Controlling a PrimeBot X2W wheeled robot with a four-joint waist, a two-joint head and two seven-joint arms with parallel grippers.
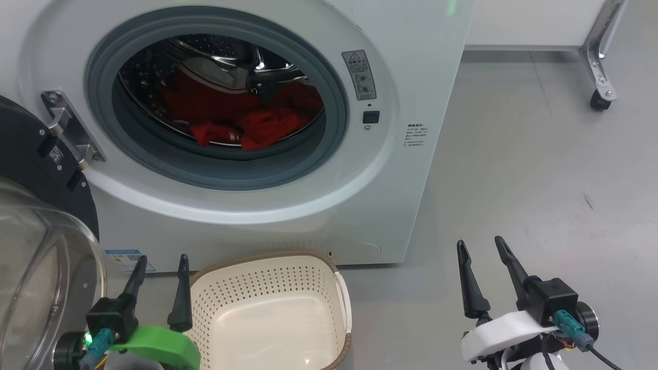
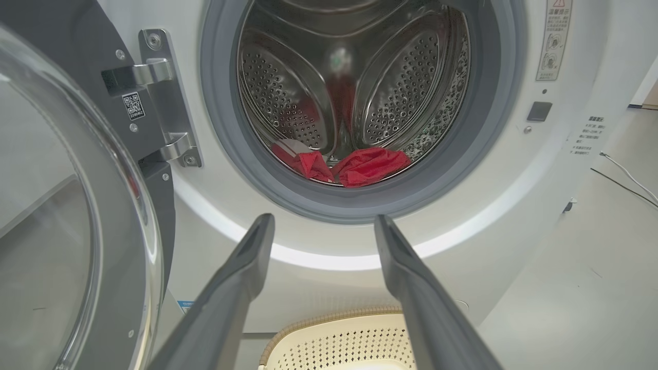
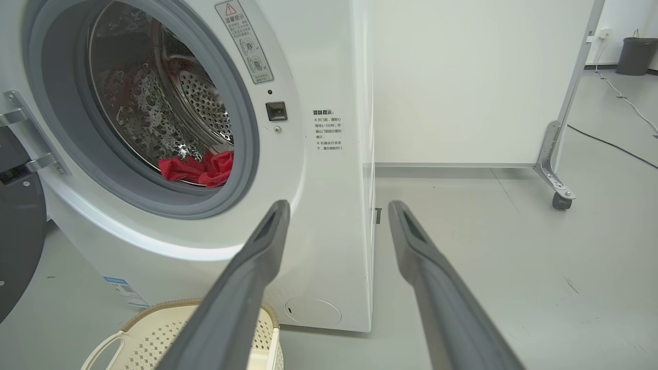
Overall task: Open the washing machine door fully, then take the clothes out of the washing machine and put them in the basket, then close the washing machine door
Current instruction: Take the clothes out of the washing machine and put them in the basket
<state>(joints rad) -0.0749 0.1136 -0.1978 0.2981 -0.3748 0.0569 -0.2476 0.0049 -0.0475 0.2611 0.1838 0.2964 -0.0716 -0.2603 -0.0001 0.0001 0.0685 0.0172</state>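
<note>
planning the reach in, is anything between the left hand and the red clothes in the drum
Nothing visible does. The door stands swung aside to the left, and the open left hand points straight at the clothes inside the washing machine.

Clothes [image 1: 241, 121] in machine [image 1: 421, 82], basket [image 1: 267, 313] before.

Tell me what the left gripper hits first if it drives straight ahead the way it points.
The left gripper would probably meet the washing machine at the lower rim of its opening, just below the clothes; depth is unclear.
</note>
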